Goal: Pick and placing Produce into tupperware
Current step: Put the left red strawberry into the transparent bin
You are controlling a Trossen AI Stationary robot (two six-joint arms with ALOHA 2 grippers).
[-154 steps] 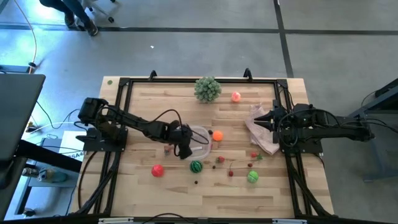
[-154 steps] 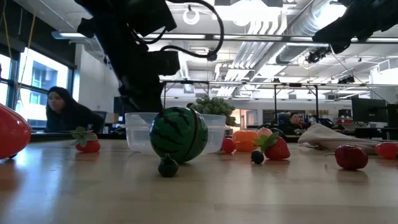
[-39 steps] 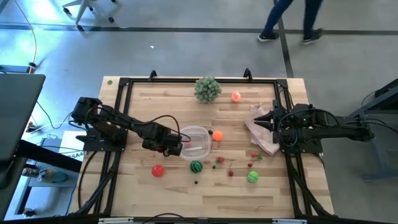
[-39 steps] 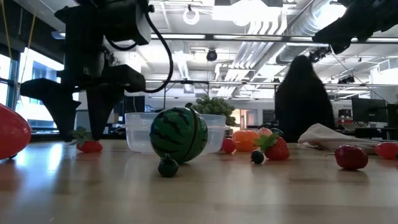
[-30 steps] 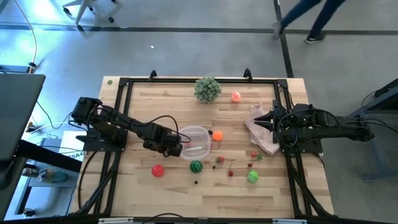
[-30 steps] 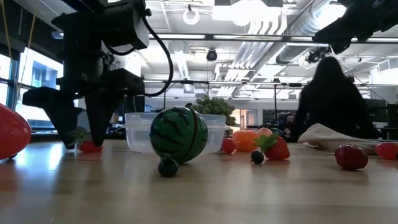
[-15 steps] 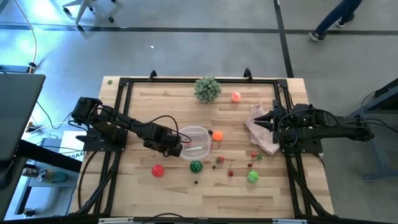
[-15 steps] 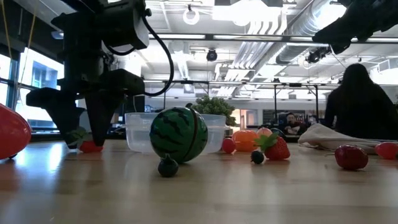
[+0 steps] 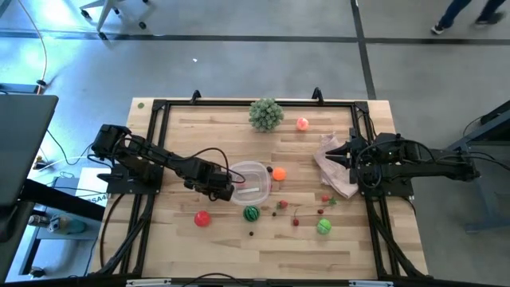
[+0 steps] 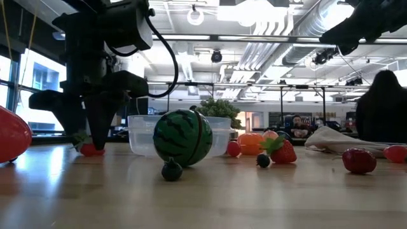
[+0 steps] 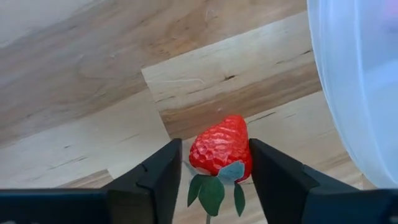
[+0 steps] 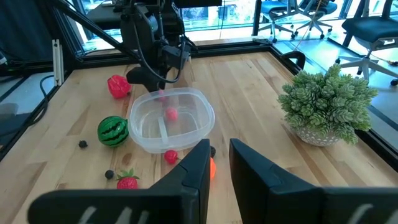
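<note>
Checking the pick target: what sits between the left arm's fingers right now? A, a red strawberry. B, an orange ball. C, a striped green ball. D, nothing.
A: the left wrist view shows a red strawberry on the table between the left gripper's two dark fingers, beside the tupperware.

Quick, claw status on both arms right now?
Left claw: closing around the strawberry beside the tupperware; firm grip cannot be told.
Right claw: empty, parked near the pinkish cloth, fingers slightly apart.
</note>
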